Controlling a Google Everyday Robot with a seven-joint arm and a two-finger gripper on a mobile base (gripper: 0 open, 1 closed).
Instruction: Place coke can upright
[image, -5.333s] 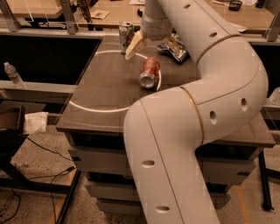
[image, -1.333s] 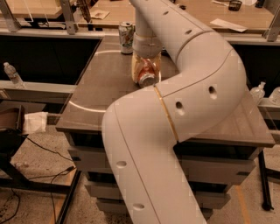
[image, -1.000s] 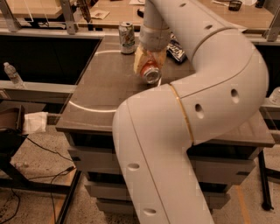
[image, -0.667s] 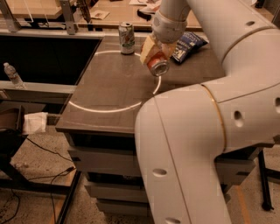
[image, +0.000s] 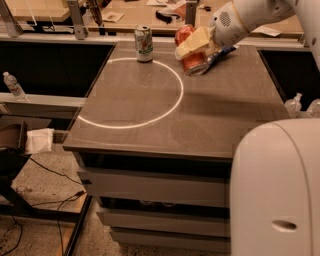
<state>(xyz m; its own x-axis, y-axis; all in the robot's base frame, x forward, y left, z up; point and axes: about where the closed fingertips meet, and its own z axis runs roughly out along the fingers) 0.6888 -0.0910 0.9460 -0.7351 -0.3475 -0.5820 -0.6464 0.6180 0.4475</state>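
Observation:
The red coke can is held in my gripper, lifted above the far right part of the dark table and tilted, its silver end facing down toward me. The gripper's tan fingers are shut across the can's side. My white arm reaches in from the upper right, and its large white shell fills the lower right corner.
A white-and-green soda can stands upright at the table's far edge, left of the gripper. A blue packet lies behind the coke can. A white circle line is marked on the tabletop. A water bottle stands at the left.
The coke can lay on its side on the table; my gripper closed on it and lifted it up and to the right. The arm has swung out of the middle of the view.

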